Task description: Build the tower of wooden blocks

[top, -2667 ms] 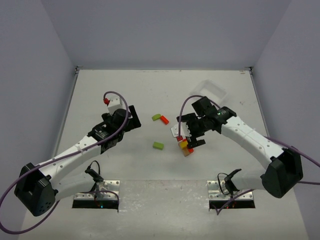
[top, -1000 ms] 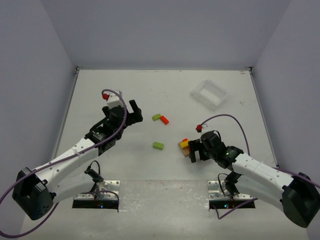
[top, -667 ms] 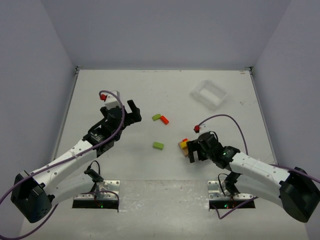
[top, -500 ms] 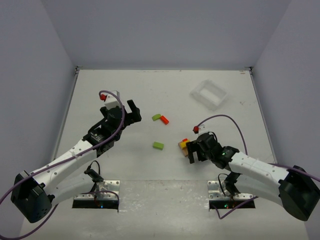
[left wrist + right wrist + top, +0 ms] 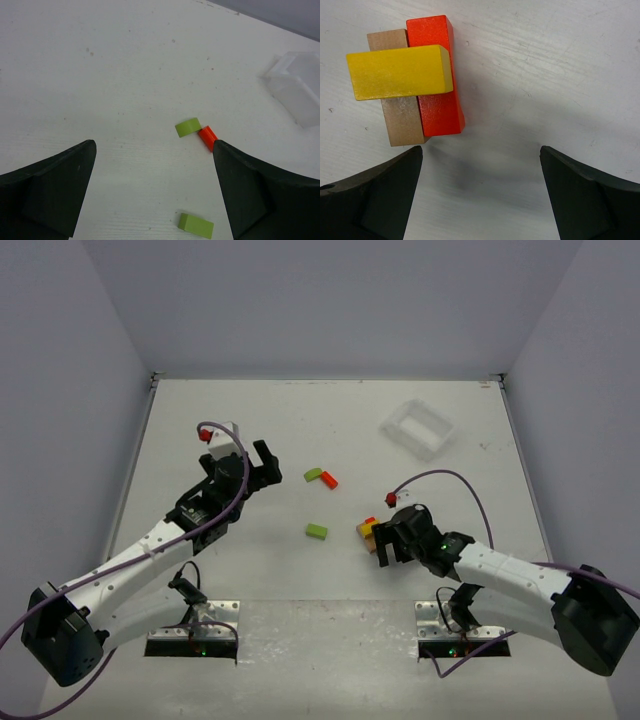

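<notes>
The small tower (image 5: 368, 532) stands at centre right: a tan block (image 5: 397, 115) and a red block (image 5: 437, 100) side by side, with a yellow block (image 5: 397, 71) laid across them. My right gripper (image 5: 392, 545) is open and empty, just right of and near the stack; it also shows in the right wrist view (image 5: 480, 165). A green block (image 5: 314, 474) touches an orange block (image 5: 329, 479) further back; another green block (image 5: 316, 531) lies alone. My left gripper (image 5: 262, 468) is open and empty, left of these loose blocks; it shows in the left wrist view (image 5: 155, 160).
A white plastic tray (image 5: 417, 428) sits at the back right, also in the left wrist view (image 5: 297, 90). White walls bound the table at the back and sides. The arm bases sit at the near edge.
</notes>
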`<action>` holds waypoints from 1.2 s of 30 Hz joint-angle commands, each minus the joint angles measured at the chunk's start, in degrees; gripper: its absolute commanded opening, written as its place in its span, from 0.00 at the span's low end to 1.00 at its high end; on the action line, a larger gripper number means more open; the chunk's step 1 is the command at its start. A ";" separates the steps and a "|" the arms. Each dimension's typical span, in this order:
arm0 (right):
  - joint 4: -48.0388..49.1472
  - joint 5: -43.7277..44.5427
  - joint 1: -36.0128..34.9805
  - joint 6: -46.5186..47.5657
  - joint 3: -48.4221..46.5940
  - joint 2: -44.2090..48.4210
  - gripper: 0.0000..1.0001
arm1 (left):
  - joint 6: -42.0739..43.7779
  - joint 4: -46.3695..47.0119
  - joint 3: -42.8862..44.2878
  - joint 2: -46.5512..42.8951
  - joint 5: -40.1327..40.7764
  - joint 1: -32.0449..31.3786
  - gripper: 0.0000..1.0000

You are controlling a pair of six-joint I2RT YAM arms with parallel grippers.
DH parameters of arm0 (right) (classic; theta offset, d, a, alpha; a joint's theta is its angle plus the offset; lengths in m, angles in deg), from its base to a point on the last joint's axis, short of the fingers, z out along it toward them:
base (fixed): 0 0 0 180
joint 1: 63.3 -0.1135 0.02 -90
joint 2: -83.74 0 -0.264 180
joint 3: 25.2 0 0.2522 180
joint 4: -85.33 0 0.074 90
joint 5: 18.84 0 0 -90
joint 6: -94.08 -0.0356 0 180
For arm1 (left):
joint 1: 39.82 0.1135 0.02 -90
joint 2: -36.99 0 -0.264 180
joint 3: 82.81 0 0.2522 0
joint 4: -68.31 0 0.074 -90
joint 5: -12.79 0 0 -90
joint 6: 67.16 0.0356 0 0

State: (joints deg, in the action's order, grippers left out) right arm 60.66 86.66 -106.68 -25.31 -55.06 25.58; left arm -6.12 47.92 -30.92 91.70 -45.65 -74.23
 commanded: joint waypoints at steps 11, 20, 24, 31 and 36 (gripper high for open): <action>3.14 2.43 -0.48 -0.53 0.01 -0.38 0.99 | -0.04 1.58 -0.47 -1.85 0.47 0.54 1.00; 3.25 3.03 -0.47 -0.75 -0.34 -1.36 0.99 | -0.04 1.62 -0.60 -1.90 0.78 0.58 1.00; 2.74 3.03 -0.47 -0.92 -0.52 -1.53 0.99 | -0.04 1.54 -0.59 -2.06 0.78 0.57 1.00; -2.48 0.22 -0.51 -1.98 -1.77 3.54 0.99 | -0.04 1.43 -0.60 -2.43 0.33 0.49 1.00; -10.77 -1.56 -1.10 0.03 -5.07 12.83 0.99 | -0.08 1.61 -0.39 -2.06 -1.92 0.49 1.00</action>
State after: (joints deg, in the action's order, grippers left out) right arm 55.75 86.13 -107.04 -26.06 -55.45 31.45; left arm -6.11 47.90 -31.29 90.56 -45.91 -74.23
